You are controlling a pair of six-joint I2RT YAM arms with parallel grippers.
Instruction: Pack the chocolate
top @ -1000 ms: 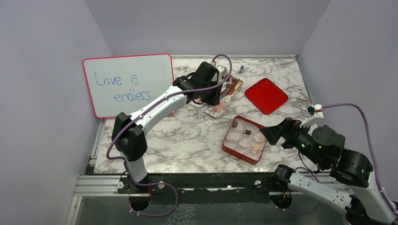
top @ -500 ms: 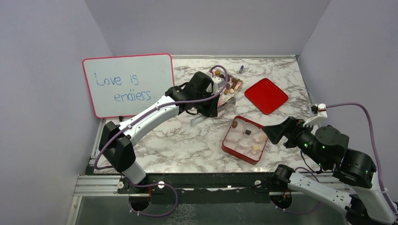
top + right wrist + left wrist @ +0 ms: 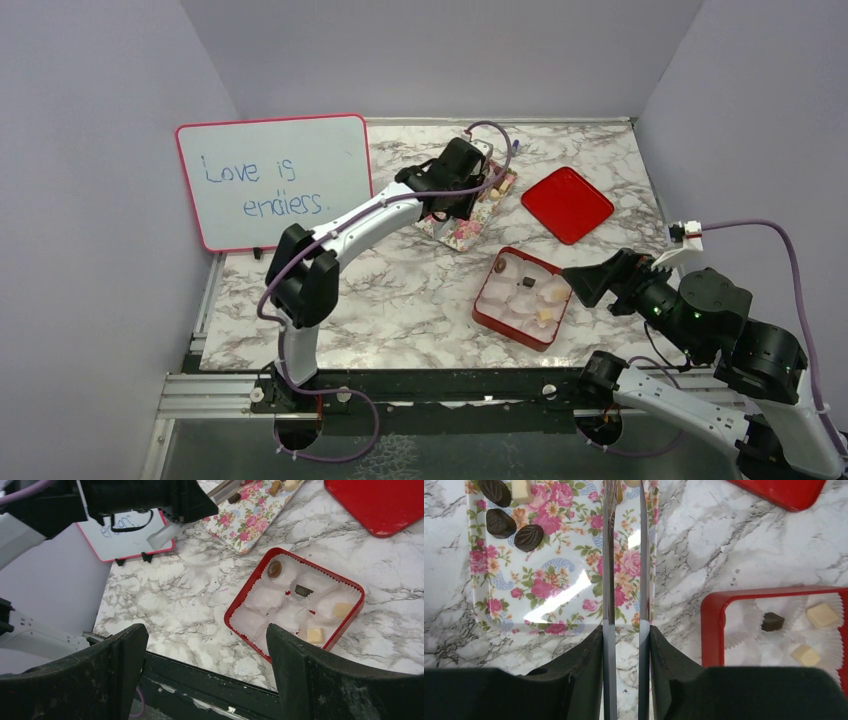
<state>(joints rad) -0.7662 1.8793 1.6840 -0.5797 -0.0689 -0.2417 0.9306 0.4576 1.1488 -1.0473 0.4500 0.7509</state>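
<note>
Blue marker handwriting on the pink-framed whiteboard (image 3: 272,180), propped at far left, read "Love is endless."

I count four chocolates (image 3: 303,590) sitting in the red box (image 3: 711,630) (two cream, two brown); more lie on the floral tray (image 3: 549,580).

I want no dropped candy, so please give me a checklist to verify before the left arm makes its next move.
1. Left gripper over the floral tray: ok.
2. Chocolates on the tray: ok.
3. One held between the left fingers: cannot tell; the tips sit at the picture's edge.
4. Free cups in the red box: ok.
5. Red lid off the box: ok.
6. Right gripper open, empty: ok.
</note>
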